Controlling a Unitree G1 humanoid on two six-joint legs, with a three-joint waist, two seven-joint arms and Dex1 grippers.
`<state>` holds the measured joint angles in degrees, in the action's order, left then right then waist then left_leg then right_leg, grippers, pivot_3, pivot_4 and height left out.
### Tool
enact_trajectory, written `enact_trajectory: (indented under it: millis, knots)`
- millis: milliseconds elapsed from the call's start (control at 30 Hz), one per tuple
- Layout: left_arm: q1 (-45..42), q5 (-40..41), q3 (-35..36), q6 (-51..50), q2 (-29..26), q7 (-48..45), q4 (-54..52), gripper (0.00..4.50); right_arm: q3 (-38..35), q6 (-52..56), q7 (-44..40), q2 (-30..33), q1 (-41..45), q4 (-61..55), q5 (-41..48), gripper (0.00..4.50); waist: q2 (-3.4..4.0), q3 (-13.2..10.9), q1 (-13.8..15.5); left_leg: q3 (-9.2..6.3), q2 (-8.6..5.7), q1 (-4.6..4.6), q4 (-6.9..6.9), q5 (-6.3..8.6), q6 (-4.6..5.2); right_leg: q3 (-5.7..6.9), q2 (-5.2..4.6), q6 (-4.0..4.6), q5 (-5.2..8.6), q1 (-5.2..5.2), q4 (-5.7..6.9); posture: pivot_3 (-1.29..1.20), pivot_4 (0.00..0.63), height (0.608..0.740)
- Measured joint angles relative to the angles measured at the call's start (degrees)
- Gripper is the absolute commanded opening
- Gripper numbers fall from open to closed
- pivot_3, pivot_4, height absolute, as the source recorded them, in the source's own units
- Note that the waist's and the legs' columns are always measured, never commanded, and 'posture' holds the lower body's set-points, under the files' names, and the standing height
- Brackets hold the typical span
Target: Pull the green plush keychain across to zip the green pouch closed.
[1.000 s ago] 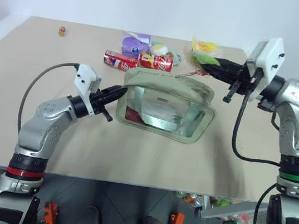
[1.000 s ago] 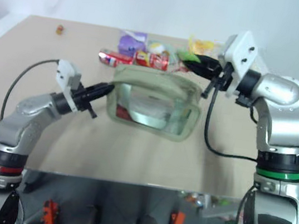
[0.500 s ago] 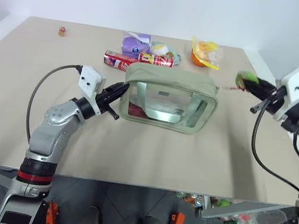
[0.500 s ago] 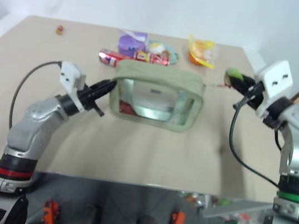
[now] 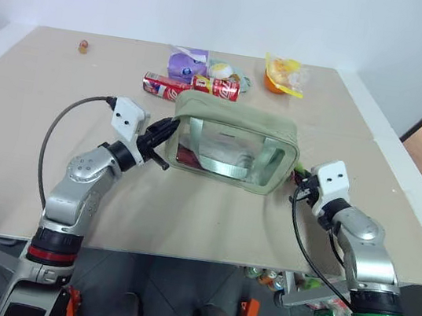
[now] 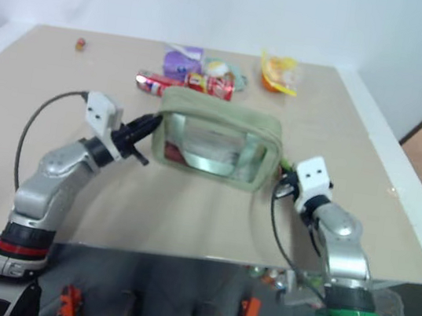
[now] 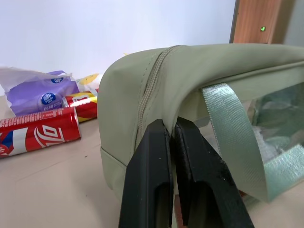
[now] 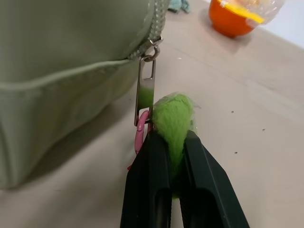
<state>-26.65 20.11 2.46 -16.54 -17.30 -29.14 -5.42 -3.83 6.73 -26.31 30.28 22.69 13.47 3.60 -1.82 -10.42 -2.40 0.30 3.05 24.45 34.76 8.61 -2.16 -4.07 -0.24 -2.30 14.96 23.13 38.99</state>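
The green plush keychain (image 8: 172, 121), pinched in my right gripper (image 8: 175, 142), now sits low by the green pouch's (image 5: 235, 126) right end; a second ago I held it high near the far clutter. My left gripper (image 7: 173, 135) stays clamped on the pouch's left end. Beige table (image 5: 186, 218), soda cans (image 5: 194, 86), white wall.

Matt sage cloth green pouch (image 5: 236, 120) with glossy clear plastic panels; fuzzy green plush keychain (image 8: 172, 118) on a shiny metal zipper pull (image 8: 145, 97); smooth matt table (image 5: 186, 218).
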Motion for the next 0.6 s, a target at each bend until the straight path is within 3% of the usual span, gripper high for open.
enact_trajectory:
  millis: [100, 200, 233, 333, 533, 600]
  knots:
    - [0.0, 0.0, 0.0, 0.0, 0.0, 0.1, 0.0, 0.0, 0.4, -2.0, 0.3, -0.2, 0.8, 1.9, -0.8, 0.07, 0.0, 0.0, -0.1, -0.03, 0.01, -0.03, 0.0, 0.0, 0.01, 0.01, 0.02, 0.01, -0.01, -0.03, 0.0, 0.0, 0.15, 0.74]
    - [0.0, 1.4, 0.6, -1.7, 0.0, -0.1, 0.0, 0.0, -0.1, -3.9, 0.0, -0.9, 1.5, 3.0, 0.4, 1.03, 0.0, 0.0, -0.2, -0.02, 0.0, -0.03, 0.0, -0.01, 0.01, 0.0, 0.01, 0.0, -0.01, -0.04, 0.0, 0.0, 0.15, 0.74]
    - [0.1, 2.8, 1.2, -2.8, -0.2, -0.4, -0.2, 0.75, -1.2, -3.5, -1.3, -1.2, 1.5, 2.7, 2.6, 1.41, 0.01, 0.0, -0.2, -0.03, 0.0, -0.01, 0.0, -0.01, 0.01, 0.0, 0.01, -0.01, -0.01, -0.03, 0.0, 0.0, 0.15, 0.74]
    - [0.4, 4.4, 2.3, -4.9, -1.6, -1.5, -0.4, 1.65, -4.0, -1.6, -4.2, -0.9, 1.5, -0.7, 7.6, 2.36, 0.02, 0.0, -0.2, -0.02, 0.0, 0.03, -0.03, 0.0, 0.01, -0.01, 0.01, -0.03, 0.01, 0.01, 0.0, 0.0, 0.15, 0.74]
    - [0.0, 7.8, 5.6, -7.1, -6.2, -4.4, -0.3, 3.81, -10.3, 5.6, -11.2, 5.6, -2.7, -14.7, 17.6, 4.49, 0.02, 0.0, -0.2, -0.07, 0.0, 0.11, -0.09, 0.01, 0.0, 0.04, -0.01, -0.03, 0.07, 0.04, -0.05, 0.0, 0.15, 0.74]
    - [0.0, 8.6, 7.7, -7.7, -9.1, -5.4, -0.3, 4.47, -12.3, 8.0, -12.3, 7.5, -6.3, -17.9, 19.4, 4.5, 0.02, 0.0, -0.2, -0.08, 0.0, 0.1, -0.12, 0.01, 0.0, 0.05, -0.01, 0.0, 0.11, 0.05, -0.05, 0.0, 0.15, 0.74]
